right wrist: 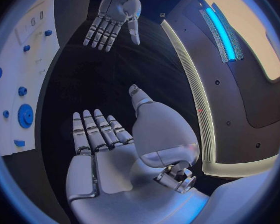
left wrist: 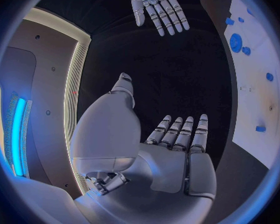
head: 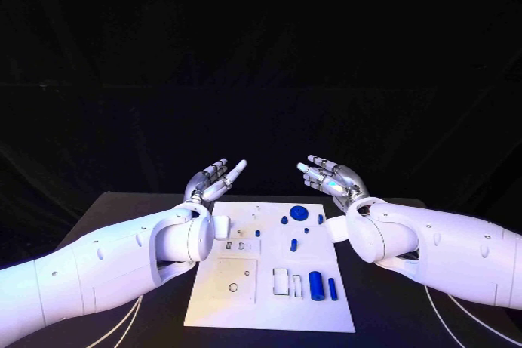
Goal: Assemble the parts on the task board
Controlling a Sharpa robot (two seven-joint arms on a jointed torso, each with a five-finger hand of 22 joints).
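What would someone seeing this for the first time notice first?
Both hands are raised above the far end of the table, palms facing inward, fingers apart and holding nothing: the left hand and the right hand. Between the arms lies the white task board, with a large blue gear near its far edge.

Open gap between raised hands [head: 218, 180]

The head camera looks forward and slightly down onto the black desk [head: 130, 212], with the white task board [head: 245, 303] lying lengthwise in the middle and an arm entering from each side. Each wrist camera sits close behind its own palm, the left hand [left wrist: 177, 154] and the right hand [right wrist: 105, 149] looming large, and faces out along the fingers. All three views share the board's blue parts and both raised hands.
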